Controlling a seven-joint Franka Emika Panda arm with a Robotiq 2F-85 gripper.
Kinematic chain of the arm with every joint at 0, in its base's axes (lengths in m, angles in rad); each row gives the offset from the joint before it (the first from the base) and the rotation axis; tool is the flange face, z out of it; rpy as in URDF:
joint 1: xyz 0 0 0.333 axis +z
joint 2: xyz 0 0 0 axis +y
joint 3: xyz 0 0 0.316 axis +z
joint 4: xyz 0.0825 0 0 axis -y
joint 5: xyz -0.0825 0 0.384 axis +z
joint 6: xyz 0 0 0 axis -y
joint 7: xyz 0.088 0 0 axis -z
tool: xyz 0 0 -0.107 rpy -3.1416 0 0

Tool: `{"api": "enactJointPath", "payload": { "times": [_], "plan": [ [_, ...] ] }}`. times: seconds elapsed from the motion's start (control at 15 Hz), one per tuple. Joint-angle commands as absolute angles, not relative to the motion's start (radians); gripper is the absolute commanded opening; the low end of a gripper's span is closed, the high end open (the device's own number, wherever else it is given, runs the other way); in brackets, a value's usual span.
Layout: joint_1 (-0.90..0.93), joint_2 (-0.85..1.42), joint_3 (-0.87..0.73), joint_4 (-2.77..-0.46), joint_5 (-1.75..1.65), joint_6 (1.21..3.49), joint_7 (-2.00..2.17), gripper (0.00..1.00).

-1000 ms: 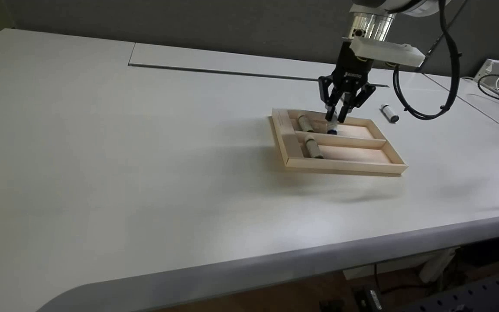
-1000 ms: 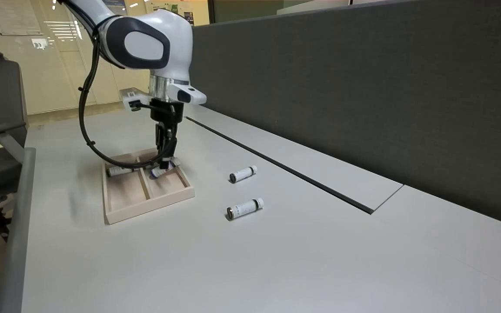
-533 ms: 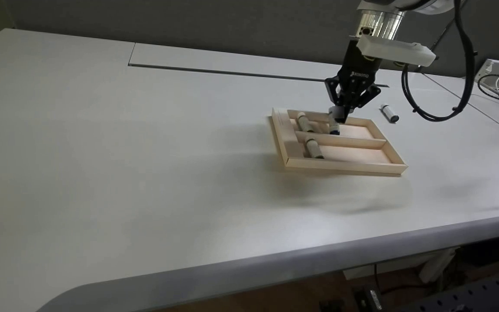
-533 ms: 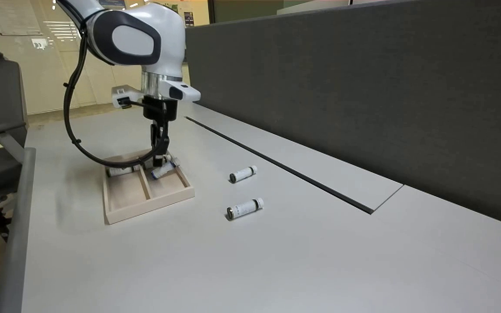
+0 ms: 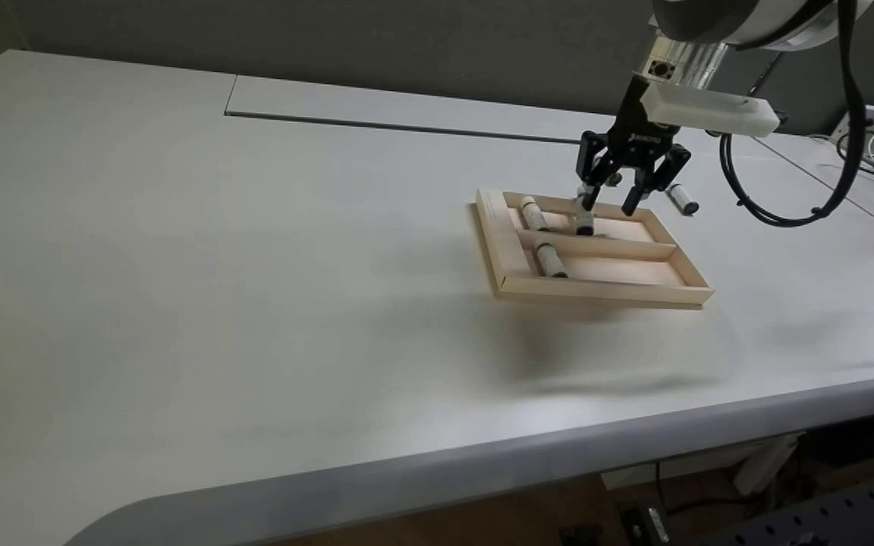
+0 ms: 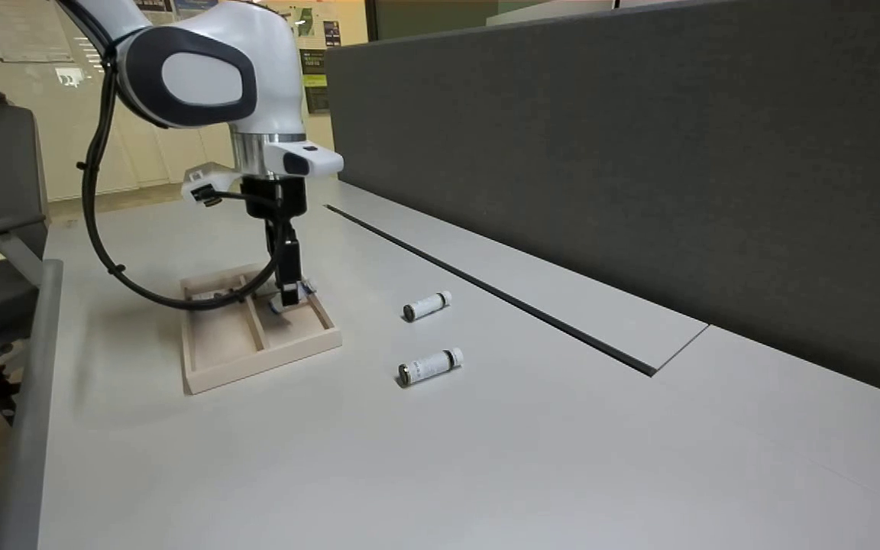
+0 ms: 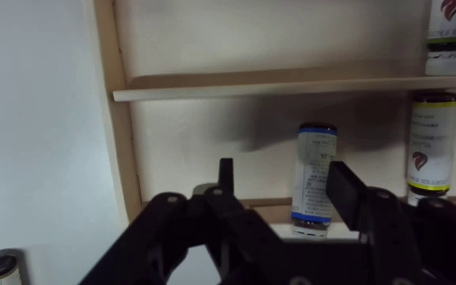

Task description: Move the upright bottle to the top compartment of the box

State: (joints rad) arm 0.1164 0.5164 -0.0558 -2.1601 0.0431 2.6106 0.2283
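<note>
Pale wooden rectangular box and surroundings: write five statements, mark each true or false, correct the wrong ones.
1. The jaws of the black two-fingered gripper stand apart. True.
2. The blue-banded white cylindrical bottle and the yellow-banded white cylindrical bottle share one compartment. True.
3. The blue-banded bottle stands upright. False: it leans, its white cap over the rim of the pale wooden rectangular box.
4. An exterior view shows a nearer white bottle and a farther white bottle on the white table. True.
5. The box holds only two bottles. False: the other compartment holds a green-banded white cylindrical bottle.
</note>
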Motion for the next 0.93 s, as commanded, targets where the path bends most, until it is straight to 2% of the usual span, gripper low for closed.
{"api": "enactJointPath", "payload": {
  "times": [0.0,0.07,0.2,0.27,0.4,0.6,0.87],
  "plan": [
    [0.145,0.487,-0.085,-2.218,0.003,2.695,0.284,0.95],
    [0.15,0.49,-0.087,-2.223,0.001,2.714,0.285,1.0],
    [0.16,0.494,-0.093,-2.23,-0.001,2.737,0.288,1.0],
    [0.164,0.496,-0.095,-2.232,-0.002,2.745,0.287,0.72],
    [0.175,0.499,-0.101,-2.235,-0.007,2.758,0.291,0.74],
    [0.185,0.502,-0.105,-2.24,-0.005,2.764,0.293,0.5],
    [0.19,0.505,-0.103,-2.245,0.0,2.774,0.292,0.24]
  ]
}}
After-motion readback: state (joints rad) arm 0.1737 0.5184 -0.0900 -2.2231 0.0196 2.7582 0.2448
